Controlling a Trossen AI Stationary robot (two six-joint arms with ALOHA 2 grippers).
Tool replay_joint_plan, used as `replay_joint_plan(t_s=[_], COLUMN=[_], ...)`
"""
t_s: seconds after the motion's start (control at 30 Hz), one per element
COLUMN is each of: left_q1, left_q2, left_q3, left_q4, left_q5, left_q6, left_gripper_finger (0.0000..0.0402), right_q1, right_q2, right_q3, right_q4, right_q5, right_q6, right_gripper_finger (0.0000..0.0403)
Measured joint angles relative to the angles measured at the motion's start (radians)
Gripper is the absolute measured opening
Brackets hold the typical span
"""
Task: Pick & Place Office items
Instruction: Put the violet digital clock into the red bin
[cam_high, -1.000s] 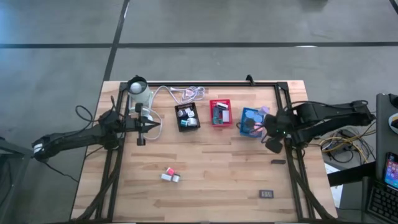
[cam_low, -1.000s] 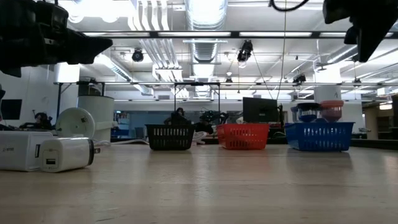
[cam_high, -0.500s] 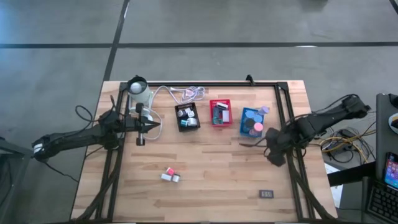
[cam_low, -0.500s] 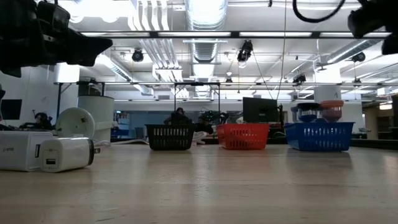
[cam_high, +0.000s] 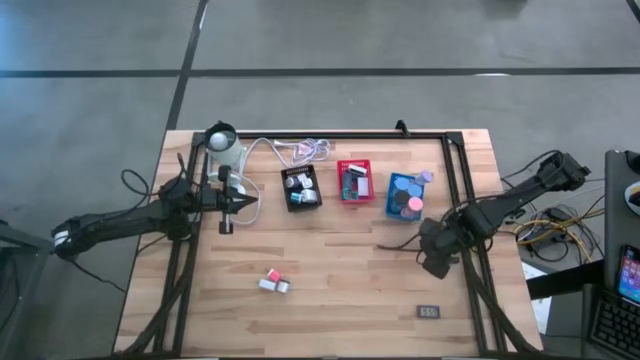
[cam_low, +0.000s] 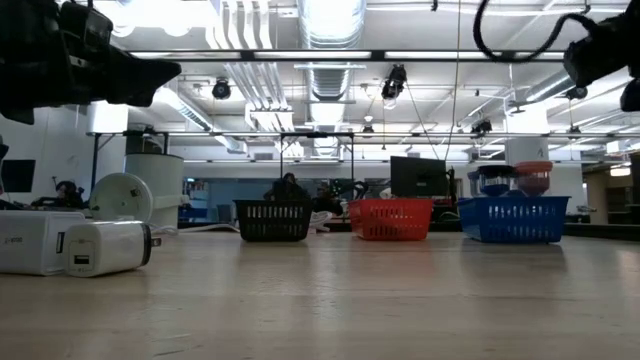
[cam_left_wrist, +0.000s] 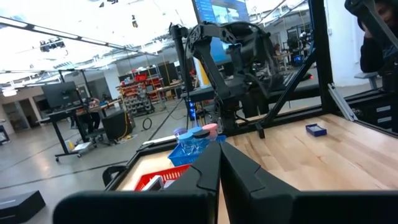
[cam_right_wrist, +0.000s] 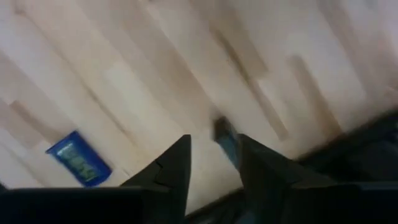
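Trays sit in a row along the far half of the table (cam_high: 330, 300): a black tray (cam_high: 301, 187), a red tray (cam_high: 354, 181) and a blue tray (cam_high: 404, 196), each holding small office items. Rolls (cam_high: 410, 204) in pink and blue fill the blue tray, and a lavender roll (cam_high: 426, 177) stands in its far right corner. White blocks (cam_high: 274, 280) with a pink end lie together near the middle of the near half, well apart from the trays. A dark rectangle (cam_high: 428, 312) lies near the table's near right corner. A white cable (cam_high: 305, 151) coils behind the black tray.

The right gripper (cam_high: 437, 256) hangs over the right part of the table, between the blue tray and the dark rectangle. In its wrist view its fingers (cam_right_wrist: 175, 167) stand apart with a small dark-tipped thing on the wood between them and nothing held; a blue-topped rectangle (cam_right_wrist: 78, 158) lies on the wood off to one side.

The left gripper (cam_high: 226, 212) waits over the left side of the table, left of the black tray, its fingers (cam_left_wrist: 208, 174) pressed together and empty.
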Motion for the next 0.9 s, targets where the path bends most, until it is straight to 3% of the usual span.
replay_joint_plan(t_s=[0.33, 0.67, 0.9], left_q1=[0.000, 0.000, 0.000], left_q2=[0.000, 0.000, 0.000], left_q3=[-0.006, -0.006, -0.006], left_q4=[-0.003, -0.007, -0.007], left_q5=[0.000, 0.000, 0.000], left_q6=[-0.016, -0.022, -0.022], left_gripper_finger=[0.0010, 0.0009, 0.0011], right_q1=[0.125, 0.329, 0.396], right_q2=[0.145, 0.396, 0.527], right_q3=[0.008, 0.116, 0.188], right_q4=[0.429, 0.435, 0.416], right_q5=[-0.048, -0.081, -0.042], right_q6=[-0.108, -0.064, -0.071], right_gripper_finger=[0.0180, 0.0208, 0.0215])
